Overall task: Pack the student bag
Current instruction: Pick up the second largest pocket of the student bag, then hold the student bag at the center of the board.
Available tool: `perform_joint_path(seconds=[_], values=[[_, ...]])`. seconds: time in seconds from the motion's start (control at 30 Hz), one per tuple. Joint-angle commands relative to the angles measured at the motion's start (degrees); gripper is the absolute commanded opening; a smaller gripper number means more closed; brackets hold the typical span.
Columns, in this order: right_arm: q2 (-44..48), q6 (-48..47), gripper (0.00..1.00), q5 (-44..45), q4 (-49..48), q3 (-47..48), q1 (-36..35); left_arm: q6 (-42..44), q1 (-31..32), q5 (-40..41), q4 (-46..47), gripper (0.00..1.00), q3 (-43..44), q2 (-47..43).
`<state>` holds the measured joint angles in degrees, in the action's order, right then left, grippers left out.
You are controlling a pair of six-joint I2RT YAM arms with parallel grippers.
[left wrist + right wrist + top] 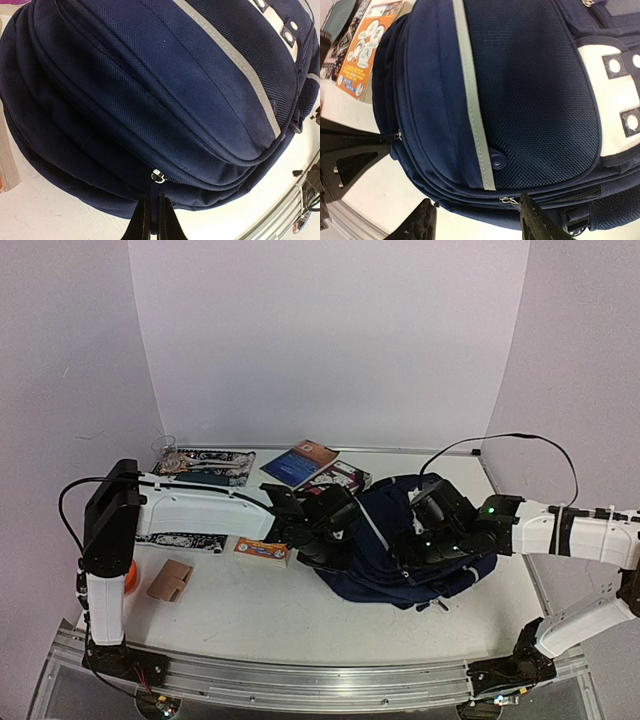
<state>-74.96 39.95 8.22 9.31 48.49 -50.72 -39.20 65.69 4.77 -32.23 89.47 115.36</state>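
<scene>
student bag (380, 535): lying centre-right on the tabletop (250, 610), between both arms | left gripper (153, 210): jaws closed at the bag's edge, seemingly pinching the zip pull (158, 176) | right gripper (476, 205): jaws apart, holding nothing, beside a second zip (507, 200) | books (312, 465): behind the bag

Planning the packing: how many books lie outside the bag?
3. A blue book lies at the back, a dark book beside it against the bag, and an orange book on the bag's left. More may be hidden under the left arm or the bag.
</scene>
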Motion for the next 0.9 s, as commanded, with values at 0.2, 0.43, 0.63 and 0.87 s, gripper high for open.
perform_joint_path(seconds=[0.2,0.43,0.63,0.87], values=[[0.2,-14.6,0.61,-7.0,-1.2,5.9,-0.1,6.0,-0.3,-1.9,3.9,0.0,2.5,-10.7],[-1.3,-18.3,0.53,-11.4,-2.6,7.6,-0.8,3.7,-2.6,-6.7,11.1,0.0,-2.4,-15.4],[-3.9,-19.5,0.51,-10.8,-3.1,9.0,-1.6,2.9,-2.9,-9.6,13.3,0.0,-2.7,-16.2],[-7.7,-21.3,0.53,-9.4,-3.9,10.5,-1.6,1.2,-2.9,-13.0,15.9,0.0,-2.8,-16.5]])
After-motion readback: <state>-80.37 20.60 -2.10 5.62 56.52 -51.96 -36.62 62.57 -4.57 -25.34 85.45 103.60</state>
